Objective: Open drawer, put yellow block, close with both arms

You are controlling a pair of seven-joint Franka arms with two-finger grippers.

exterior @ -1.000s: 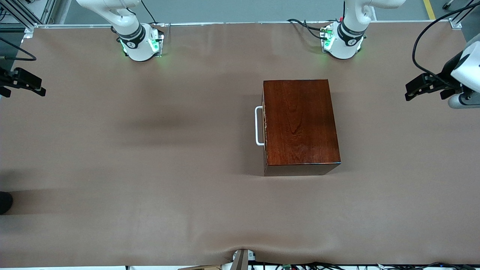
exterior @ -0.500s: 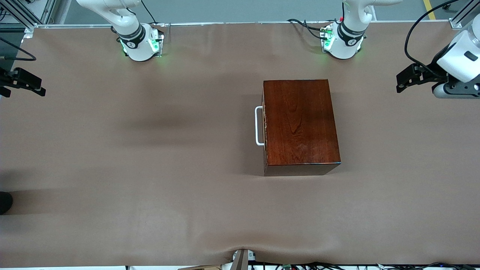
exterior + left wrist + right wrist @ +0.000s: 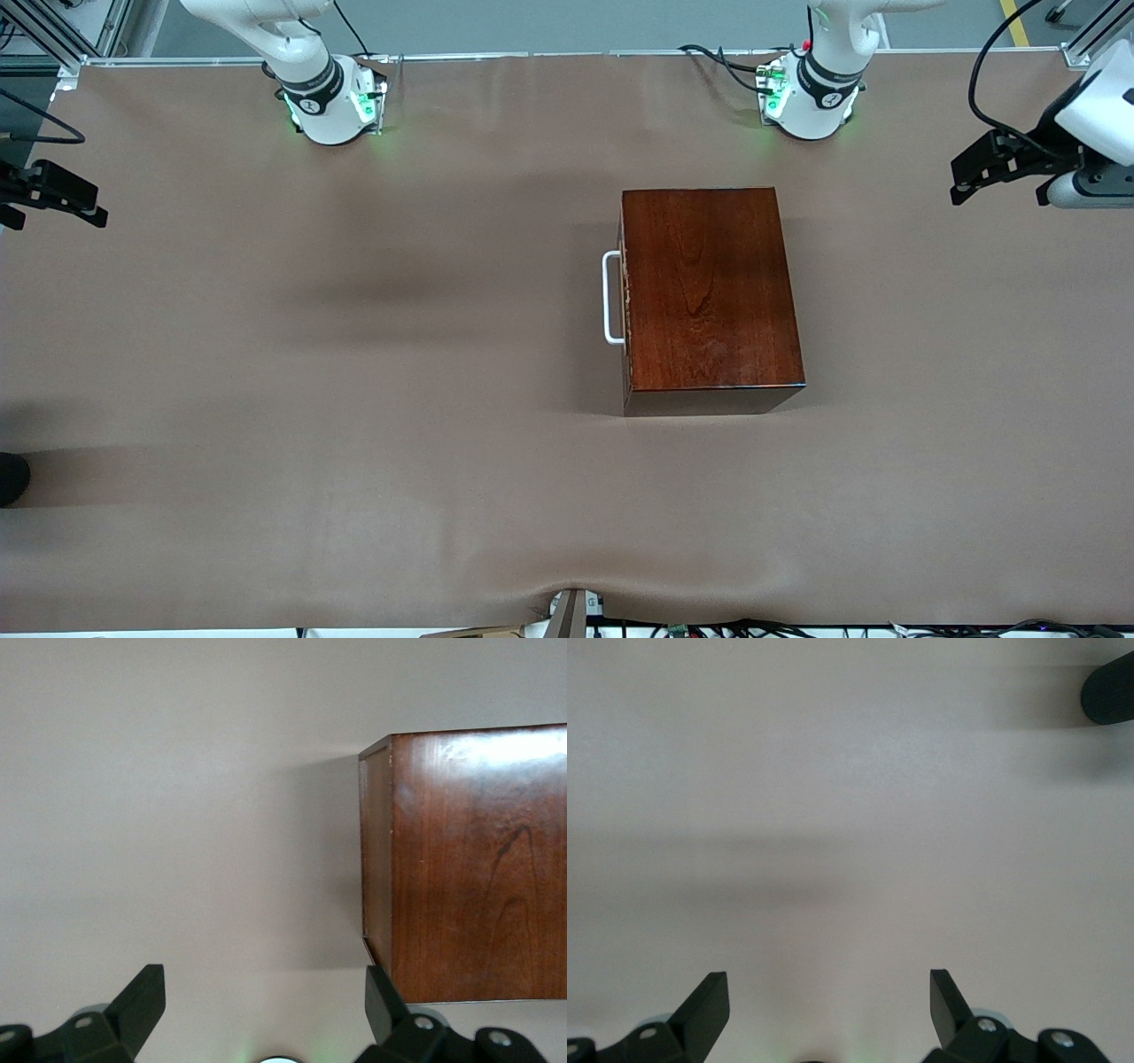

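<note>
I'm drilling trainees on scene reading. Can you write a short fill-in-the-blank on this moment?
1. The drawer of the box is ____.
2. Its white handle faces the ____ arm's end of the table.
3. The left tool and the right tool both stand ____.

Missing words: shut; right; open

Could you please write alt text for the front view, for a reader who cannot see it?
A glossy mahogany wooden box sits on a brown table, its white U-shaped handle facing the right arm's end. The open black left gripper and right gripper hover at the table's ends.
</note>
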